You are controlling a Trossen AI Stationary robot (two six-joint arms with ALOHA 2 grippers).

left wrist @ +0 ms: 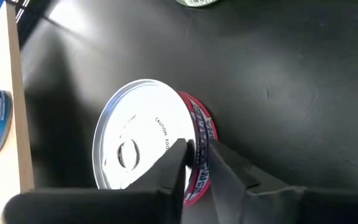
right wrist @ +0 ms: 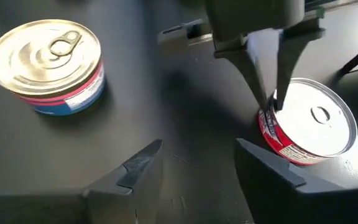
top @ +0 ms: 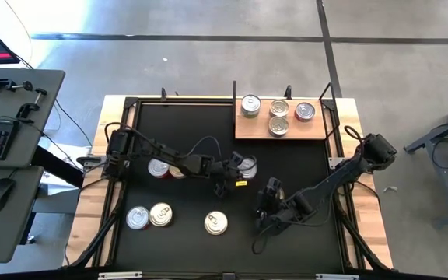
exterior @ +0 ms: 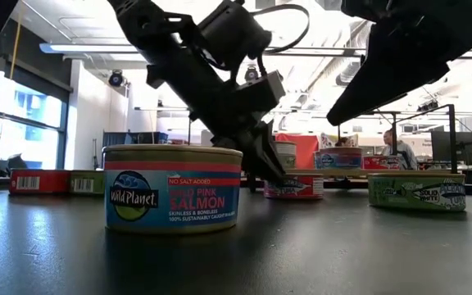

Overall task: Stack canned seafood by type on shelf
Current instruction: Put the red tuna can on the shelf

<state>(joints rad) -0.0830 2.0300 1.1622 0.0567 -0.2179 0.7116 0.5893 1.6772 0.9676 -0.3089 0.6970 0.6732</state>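
Four cans point(top: 279, 115) sit on the shelf point(top: 249, 127) at the table's far edge, six wait on the mat; left gripper point(left wrist: 196, 167) pinches a red can's point(right wrist: 306, 121) rim mid-mat, right gripper point(right wrist: 197, 163) spread, empty.

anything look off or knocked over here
Nothing is spilled or tipped. One oddity: the left end effector pinches just the rim of a red-sided tin mid-mat, a thin edge hold. The right end effector hangs open nearby.

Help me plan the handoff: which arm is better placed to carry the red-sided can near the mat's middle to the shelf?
Left. The left gripper already pinches the rim of the red-sided can. The right gripper is open, empty, and short of it. The shelf lies just beyond.
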